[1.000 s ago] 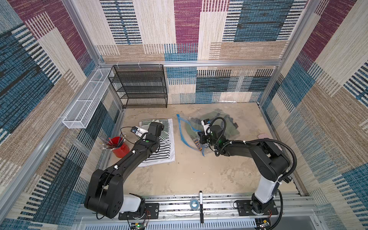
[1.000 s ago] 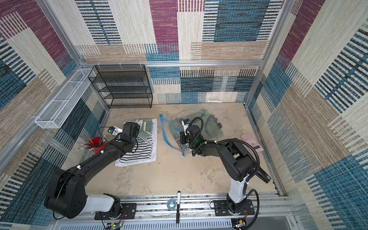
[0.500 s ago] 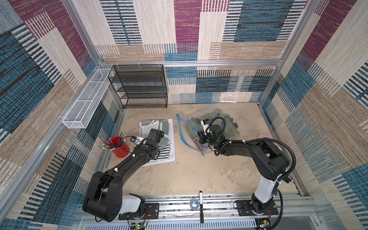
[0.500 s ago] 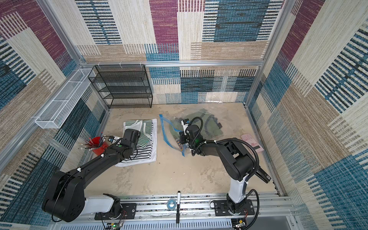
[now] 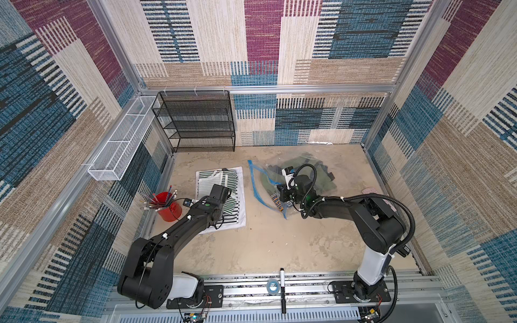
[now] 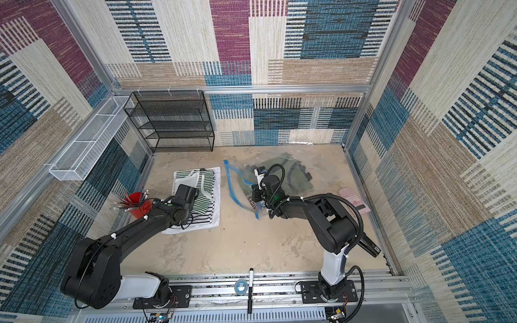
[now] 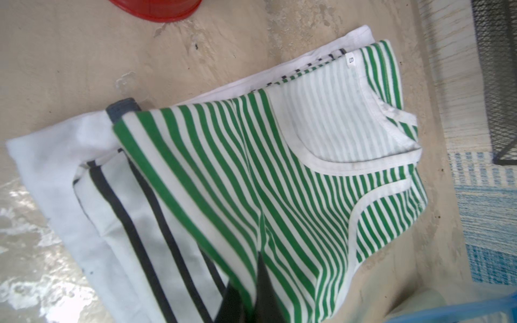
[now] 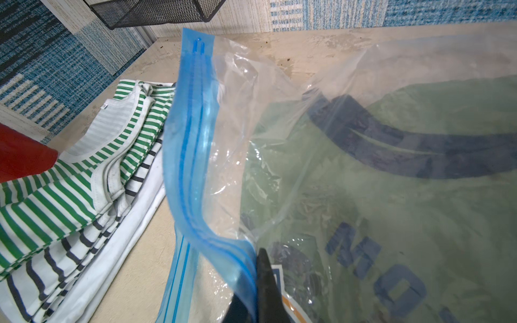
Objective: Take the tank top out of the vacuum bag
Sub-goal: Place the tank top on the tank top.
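The left pincer (image 7: 247, 282) grips the striped tank top (image 7: 251, 173). The right pincer (image 8: 251, 279) pinches the blue strip (image 8: 190, 139) of the vacuum bag (image 8: 279, 112).

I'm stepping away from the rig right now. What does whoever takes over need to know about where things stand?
Left gripper: shut on the green-striped tank top, pinching its edge.
Right gripper: shut on the blue zip strip of the vacuum bag.
Things: the tank top lies outside the bag, on top of a black-striped folded pile. The bag sits beside that pile on the table, with an olive garment inside.
Done: tank top is out of the bag.
Left: probably only releasing both grips and pulling the arms back.
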{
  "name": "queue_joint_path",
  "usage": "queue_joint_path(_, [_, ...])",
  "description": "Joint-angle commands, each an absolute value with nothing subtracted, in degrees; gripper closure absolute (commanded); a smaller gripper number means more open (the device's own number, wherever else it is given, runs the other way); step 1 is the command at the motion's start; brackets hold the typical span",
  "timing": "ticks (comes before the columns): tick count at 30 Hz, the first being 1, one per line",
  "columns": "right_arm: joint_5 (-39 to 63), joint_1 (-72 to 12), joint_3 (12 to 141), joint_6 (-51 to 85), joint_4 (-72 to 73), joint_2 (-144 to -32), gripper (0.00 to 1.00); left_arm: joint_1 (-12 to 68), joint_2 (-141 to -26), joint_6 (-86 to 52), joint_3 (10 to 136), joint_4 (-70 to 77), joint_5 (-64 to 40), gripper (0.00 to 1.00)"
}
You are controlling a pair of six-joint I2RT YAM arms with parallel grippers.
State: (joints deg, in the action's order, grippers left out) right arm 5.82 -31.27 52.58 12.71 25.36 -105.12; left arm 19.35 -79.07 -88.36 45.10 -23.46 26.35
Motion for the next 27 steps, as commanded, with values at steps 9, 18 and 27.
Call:
queue_joint_path(9, [6.4, -31.3, 53.3, 12.6, 25.1, -105.5, 1.0, 19.5, -79.4, -93.2, 44.2, -28.6, 23.0, 1.0])
queue_joint_path(18, [6.7, -31.3, 53.3, 12.5, 25.0, -105.6, 1.0, 19.6, -78.7, -93.7, 43.3, -29.9, 22.7, 1.0])
queue_joint_path(27, [6.8, -31.3, 53.4, 12.5, 24.8, -105.6, 1.0, 19.6, -76.6, -82.1, 44.0, -33.1, 19.4, 0.7])
